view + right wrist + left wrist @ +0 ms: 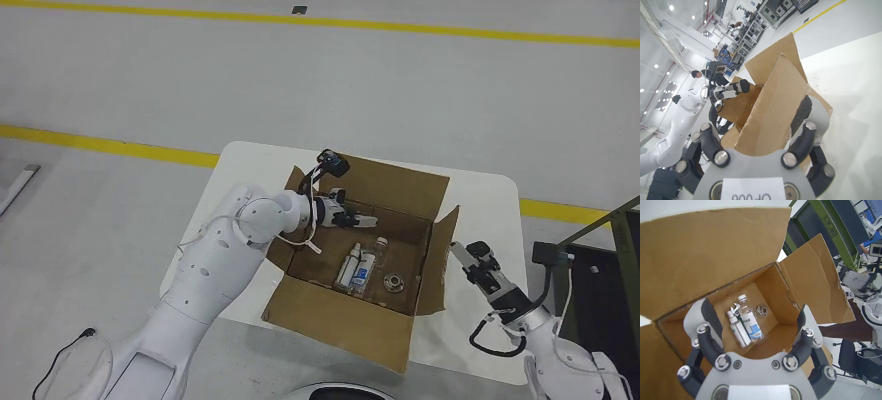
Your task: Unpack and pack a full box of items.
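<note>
Currently: cardboard box [340, 320] on white desk [490, 200], flaps up. Contents, on box floor: clear bottle [750, 321], white spray bottle [737, 328] alongside, wrench [735, 308] wedged between them, metal fitting [762, 310] just apart. Left end effector [365, 218] over box interior, fingers spread, empty. Right end effector [472, 253] beside right flap, fingers spread.

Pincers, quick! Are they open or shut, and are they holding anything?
Left pincer: open, empty, above the box.
Right pincer: looks open, holding nothing, right by a box flap.
</note>
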Motion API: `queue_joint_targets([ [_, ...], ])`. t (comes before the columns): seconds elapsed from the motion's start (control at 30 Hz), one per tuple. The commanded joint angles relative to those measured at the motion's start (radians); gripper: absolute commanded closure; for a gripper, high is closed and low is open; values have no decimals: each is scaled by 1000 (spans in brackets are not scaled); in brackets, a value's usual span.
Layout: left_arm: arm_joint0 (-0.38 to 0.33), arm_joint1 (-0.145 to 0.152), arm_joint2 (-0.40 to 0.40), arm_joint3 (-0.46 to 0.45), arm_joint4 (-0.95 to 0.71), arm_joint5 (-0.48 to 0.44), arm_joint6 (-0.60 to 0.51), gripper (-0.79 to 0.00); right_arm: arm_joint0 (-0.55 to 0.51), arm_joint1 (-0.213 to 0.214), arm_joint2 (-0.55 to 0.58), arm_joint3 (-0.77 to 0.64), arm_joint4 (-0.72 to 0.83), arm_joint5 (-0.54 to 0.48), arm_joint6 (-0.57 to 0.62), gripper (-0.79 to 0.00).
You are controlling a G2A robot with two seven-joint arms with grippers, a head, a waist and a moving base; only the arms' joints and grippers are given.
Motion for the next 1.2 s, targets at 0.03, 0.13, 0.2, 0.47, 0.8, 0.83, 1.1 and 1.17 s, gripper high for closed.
queue_joint_targets([
  [0.03, 79, 23, -59, -127, 5, 26, -28, -785, 11, 3, -2, -4, -66, 23, 10, -785],
  [0.13, 109, 33, -80, -179, 11, 33, -42, -785, 16, 5, -7, 6, -101, 33, 18, -785],
  [0.2, 117, 37, -84, -196, 7, 35, -47, -785, 17, 6, -8, 12, -123, 39, 19, -785],
  [0.47, 119, 38, -85, -201, 4, 35, -49, -785, 7, 9, -2, 30, -157, 38, 23, -434],
  [0.8, 119, 38, -85, -201, 4, 35, -49, -785, -57, 14, 77, 59, -88, 28, 33, 0],
  [0.83, 119, 38, -85, -201, 4, 35, -49, -785, -63, 13, 81, 69, -64, 31, 34, 0],
  [1.1, 119, 38, -85, -201, 4, 35, -49, -785, -44, 16, 124, 148, 104, 26, 74, 0],
  [1.17, 119, 38, -85, -201, 4, 35, -49, -785, -27, 18, 128, 160, 119, 19, 87, 0],
])
